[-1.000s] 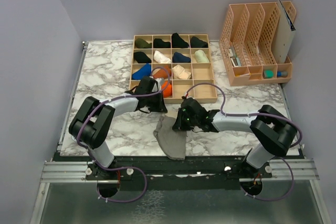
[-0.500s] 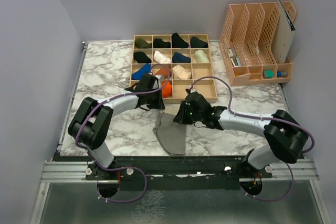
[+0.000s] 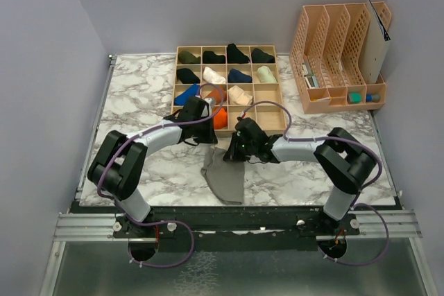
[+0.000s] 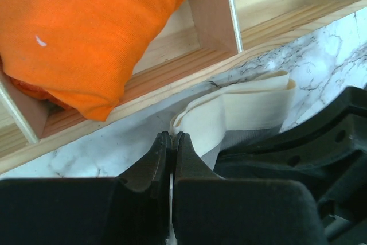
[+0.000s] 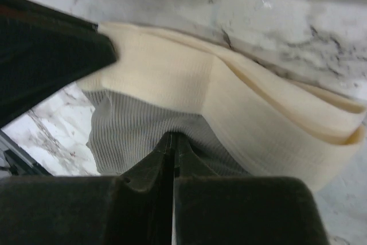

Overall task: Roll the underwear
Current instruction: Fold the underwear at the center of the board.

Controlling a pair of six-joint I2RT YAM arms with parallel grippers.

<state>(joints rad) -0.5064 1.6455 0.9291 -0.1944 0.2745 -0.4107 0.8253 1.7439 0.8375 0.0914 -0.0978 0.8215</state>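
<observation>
The grey underwear [image 3: 225, 179] with a cream band lies on the marble table just in front of the wooden tray, its near end just short of the table's front edge. My left gripper [image 3: 207, 138] is shut on the left end of the cream band [image 4: 241, 110]. My right gripper [image 3: 233, 152] is shut on the grey ribbed cloth [image 5: 132, 136] just below the band [image 5: 172, 78]. The two grippers are close together at the garment's far edge. A pale beige rolled cloth [image 3: 240, 94] sits in a tray cell.
The wooden tray [image 3: 277, 129] of cells holds several rolled cloths; an orange roll [image 3: 220, 117] sits in the cell nearest my left gripper and also shows in the left wrist view [image 4: 86, 27]. A peach file organizer [image 3: 340, 53] stands at the back right.
My right gripper has moved up and left toward the tray, drawing the garment's far edge with it. The right arm's elbow has swung. My left gripper has barely shifted.
</observation>
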